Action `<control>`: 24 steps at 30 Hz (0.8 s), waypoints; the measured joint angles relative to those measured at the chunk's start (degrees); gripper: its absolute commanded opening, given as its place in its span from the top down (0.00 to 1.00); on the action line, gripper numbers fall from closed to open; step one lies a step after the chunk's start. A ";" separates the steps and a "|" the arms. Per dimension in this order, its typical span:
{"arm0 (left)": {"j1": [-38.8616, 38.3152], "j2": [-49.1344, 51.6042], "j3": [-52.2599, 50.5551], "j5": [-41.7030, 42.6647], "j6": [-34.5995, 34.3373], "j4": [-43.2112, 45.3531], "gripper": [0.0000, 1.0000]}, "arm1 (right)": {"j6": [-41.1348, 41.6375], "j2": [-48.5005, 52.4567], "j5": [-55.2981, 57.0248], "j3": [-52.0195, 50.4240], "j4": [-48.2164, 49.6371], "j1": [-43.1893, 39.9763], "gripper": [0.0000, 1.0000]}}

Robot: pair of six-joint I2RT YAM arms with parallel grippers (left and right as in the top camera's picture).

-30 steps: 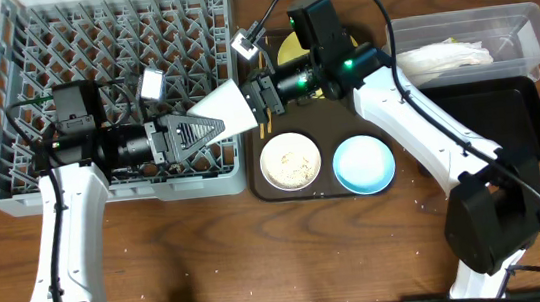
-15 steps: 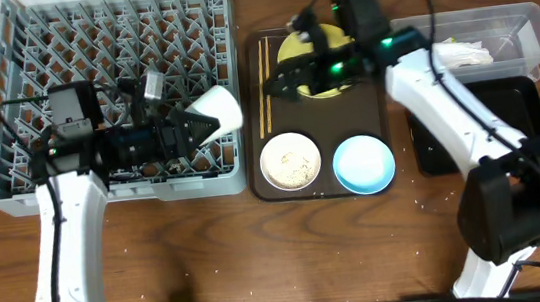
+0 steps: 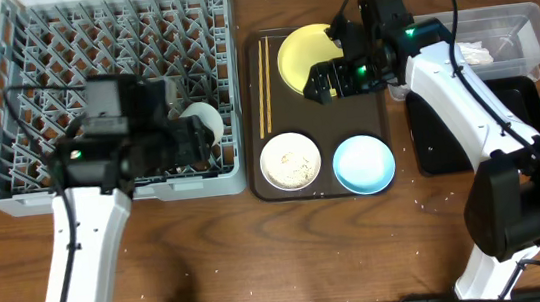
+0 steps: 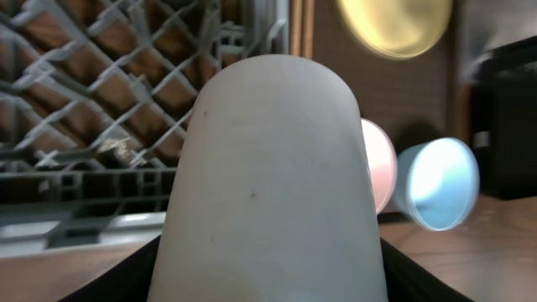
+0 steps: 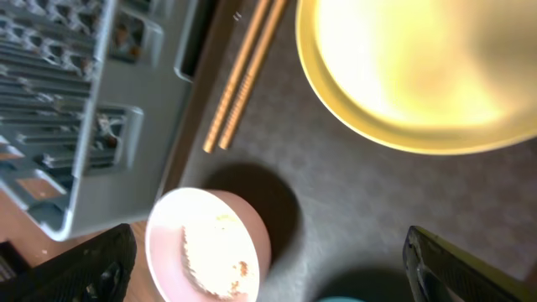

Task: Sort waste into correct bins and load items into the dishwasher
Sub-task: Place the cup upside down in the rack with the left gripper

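- Clasping the small white cup [image 4: 273,168] by its sides, the left gripper [image 3: 186,140] is holding it lengthwise between its two dark fingers [image 4: 149,270], which are pressing against the cup's wall.
- The cup is hanging over the right-hand part of the grey dish rack [image 3: 108,47], just inside the rack's right edge; whether it is touching the pegs cannot be told.
- The right gripper [image 3: 328,80] is standing wide open with nothing between its fingers [image 5: 92,268], hovering over the brown tray [image 3: 378,125] at the lower right edge of the yellow plate [image 3: 300,52].
- The chopsticks [image 3: 263,86] are lying side by side along the tray's left edge, well apart from that open claw.
- The white bowl [image 3: 289,161], with rice in it, and the light blue bowl [image 3: 363,164] are sitting next to each other at the tray's near end.
- The overhead view is showing the clear tub [image 3: 528,23] with the crumpled napkin [image 3: 466,53] inside and the black tray [image 3: 528,114] just in front of it.
- The left wrist view is showing the cup's closed end pointing away from the camera, hidden from above by the arm.
- The right wrist view is showing food bits stuck in the white bowl.
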 measured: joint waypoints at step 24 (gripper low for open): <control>-2.80 20.20 1.49 -8.94 -0.96 -1.03 0.34 | -1.81 -1.18 2.12 0.00 -3.13 2.78 0.02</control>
